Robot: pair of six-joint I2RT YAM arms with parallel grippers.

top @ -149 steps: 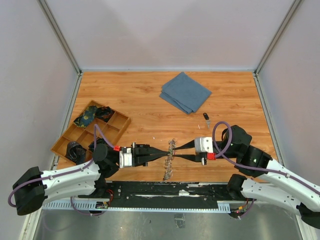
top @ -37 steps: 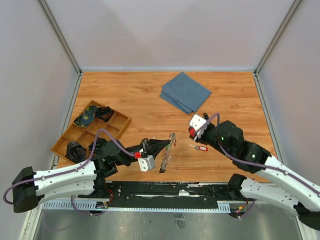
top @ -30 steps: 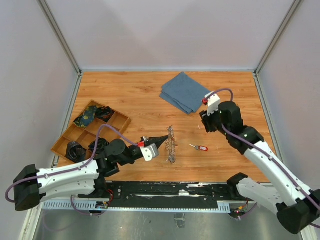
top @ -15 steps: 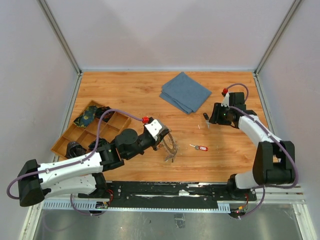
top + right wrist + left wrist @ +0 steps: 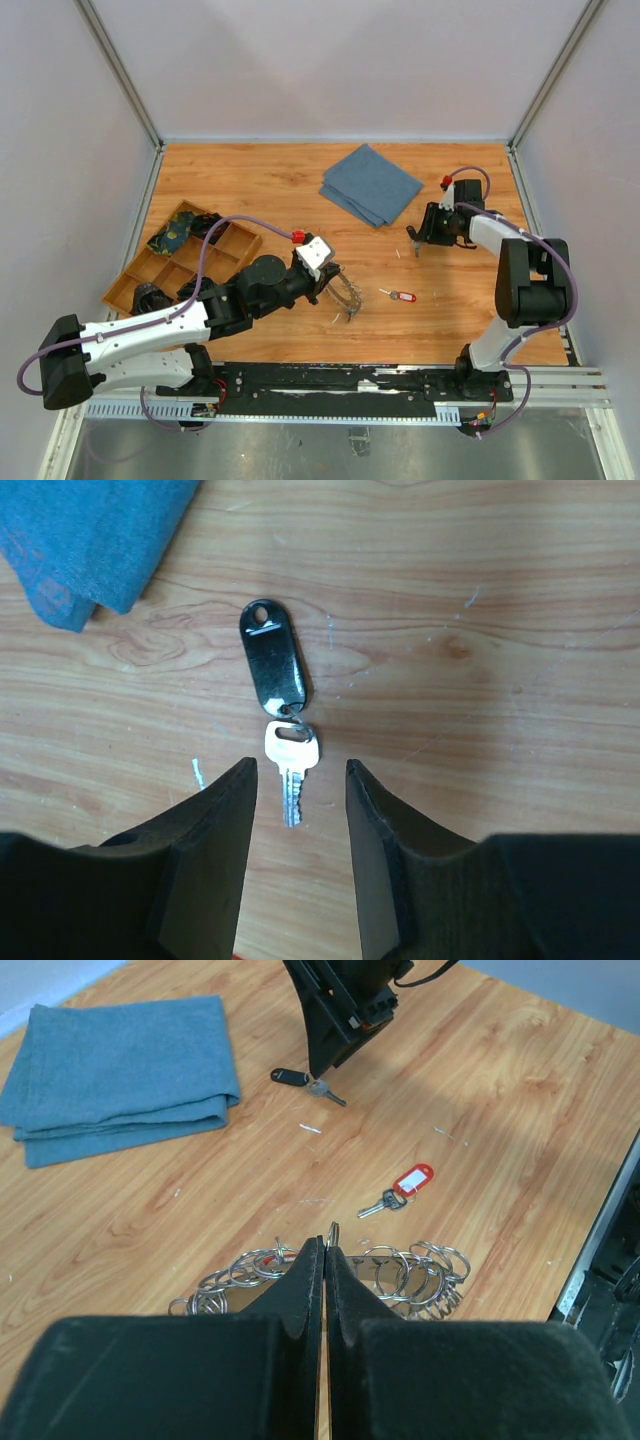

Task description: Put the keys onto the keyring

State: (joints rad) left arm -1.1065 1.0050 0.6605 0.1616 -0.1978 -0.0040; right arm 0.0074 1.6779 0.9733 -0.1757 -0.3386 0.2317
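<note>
The keyring (image 5: pixel 349 298), a chain of small silvery rings, hangs at my left gripper (image 5: pixel 329 283). In the left wrist view that gripper (image 5: pixel 326 1251) is shut on one small ring, and the rest of the keyring (image 5: pixel 415 1272) spreads out on both sides below the fingers. A key with a red tag (image 5: pixel 401 296) lies loose on the table right of the ring; it also shows in the left wrist view (image 5: pixel 404 1182). My right gripper (image 5: pixel 419 233) is open and low over a key with a black tag (image 5: pixel 274 668). The silver blade of that key (image 5: pixel 291 780) lies between the fingers of the right gripper (image 5: pixel 300 772).
A folded blue cloth (image 5: pixel 371 184) lies at the far centre, just left of the black-tagged key. A wooden divided tray (image 5: pixel 232 244) with dark items stands at the left. Grey walls close in the table on three sides.
The right gripper let go at the ring, leaving the red-tagged key on the table, and swung far right to the black-tagged key. The left gripper carried the keyring down and toward the far side.
</note>
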